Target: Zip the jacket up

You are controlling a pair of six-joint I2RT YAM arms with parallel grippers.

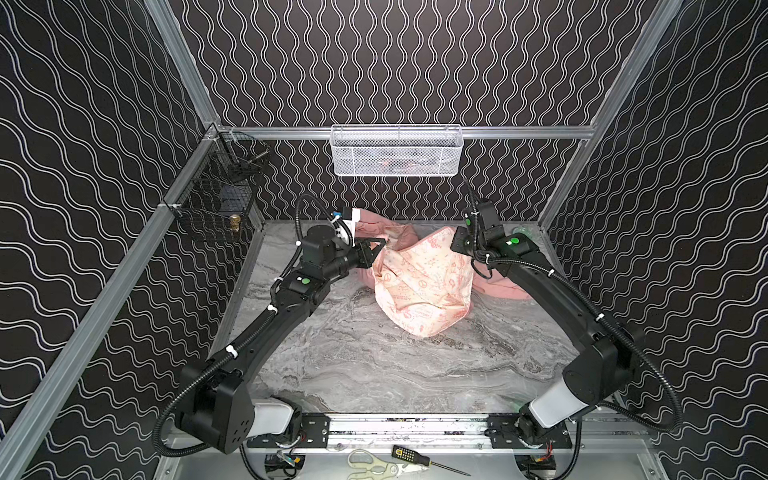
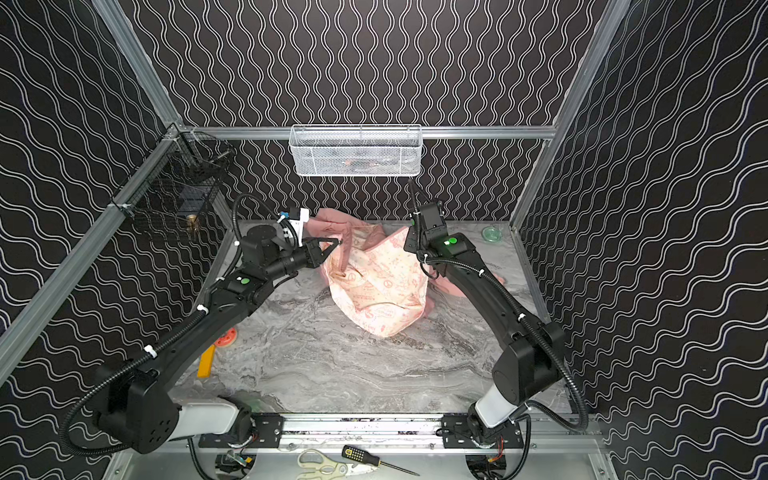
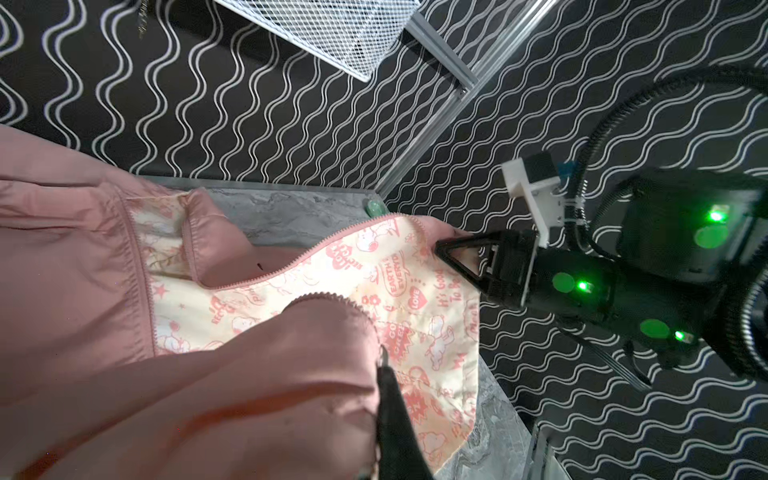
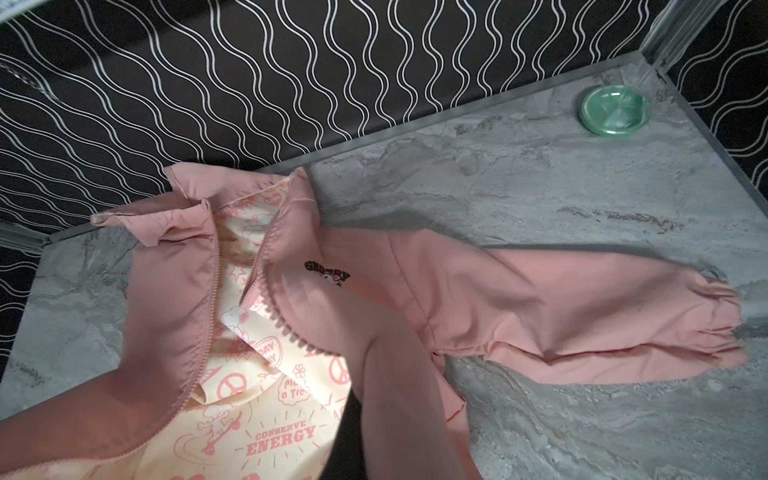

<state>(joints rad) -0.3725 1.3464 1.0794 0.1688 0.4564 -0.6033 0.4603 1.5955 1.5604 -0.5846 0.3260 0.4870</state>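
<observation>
— In a top view, cream-handled scissors (image 1: 395, 468) lie nearest. Left gripper (image 1: 383, 242)?
— Clamped on the small salmon-pink fabric jacket (image 1: 419, 282), slung between both grippers, cream lining outward.
— Left wrist view?
— Right gripper (image 3: 439, 246) pinching the unfastened zipper edge (image 3: 332, 240).
— Right wrist view?
— Sleeve (image 4: 582, 316) trailing on the grey marble table (image 4: 582, 199).

Dim wrist views, blurred jacket (image 3: 174, 407)
</observation>
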